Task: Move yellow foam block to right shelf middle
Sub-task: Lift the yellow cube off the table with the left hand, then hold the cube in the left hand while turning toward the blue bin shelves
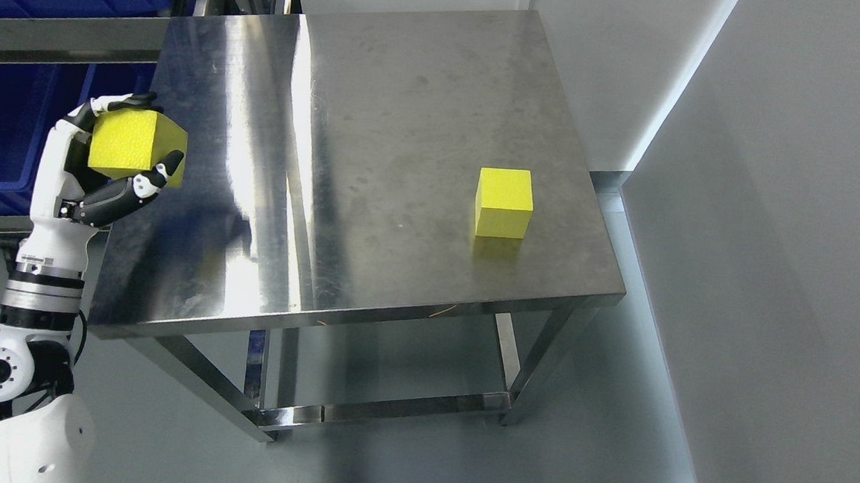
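My left hand [131,150] holds a yellow foam block [134,144] at the left edge of the steel table [377,134], fingers curled over its top and under its bottom. The block hangs above the table's left rim. A second yellow foam block [505,202] rests on the table toward the right side, far from the hand. The left arm rises from the lower left corner. No right arm shows.
Blue bins [4,126] sit on a metal shelf frame [61,38] behind the hand at the upper left. A grey wall [788,241] runs close along the table's right side. Grey floor lies below, with the table's lower crossbars visible.
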Robot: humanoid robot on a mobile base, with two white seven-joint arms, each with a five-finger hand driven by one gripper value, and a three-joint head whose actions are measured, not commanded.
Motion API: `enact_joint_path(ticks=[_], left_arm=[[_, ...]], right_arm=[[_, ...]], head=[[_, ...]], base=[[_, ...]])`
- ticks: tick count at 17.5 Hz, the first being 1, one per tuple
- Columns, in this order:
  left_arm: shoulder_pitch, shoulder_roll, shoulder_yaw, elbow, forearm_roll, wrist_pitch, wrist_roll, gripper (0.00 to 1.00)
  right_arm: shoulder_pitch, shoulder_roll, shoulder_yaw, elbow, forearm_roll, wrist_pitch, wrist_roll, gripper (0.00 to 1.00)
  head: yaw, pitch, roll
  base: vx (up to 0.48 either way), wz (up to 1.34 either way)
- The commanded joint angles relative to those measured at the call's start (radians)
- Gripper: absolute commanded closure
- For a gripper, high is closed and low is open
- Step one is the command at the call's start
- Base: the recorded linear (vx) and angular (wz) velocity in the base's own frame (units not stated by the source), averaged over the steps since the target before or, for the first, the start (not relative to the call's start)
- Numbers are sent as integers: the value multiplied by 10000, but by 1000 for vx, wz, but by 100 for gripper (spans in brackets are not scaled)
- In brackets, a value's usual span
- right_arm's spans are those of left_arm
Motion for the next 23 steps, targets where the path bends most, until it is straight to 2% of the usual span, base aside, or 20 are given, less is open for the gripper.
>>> enact_joint_path(ticks=[1,13,23], left_arm=[[-31,-202,308,35,109,8,5,74],[46,-202,400,35,109,23,5,74],[61,-340,308,35,93,39,5,74]], right_arm=[[-15,-175,0,-174,0,-5,7,0],[-31,-175,0,-174,0,-5,7,0],[-31,-175,0,-174,-15,-5,7,0]], head=[[0,0,0],[0,0,0],[0,-2,0]], base=[[0,0],[-60,121],[-22,1039]])
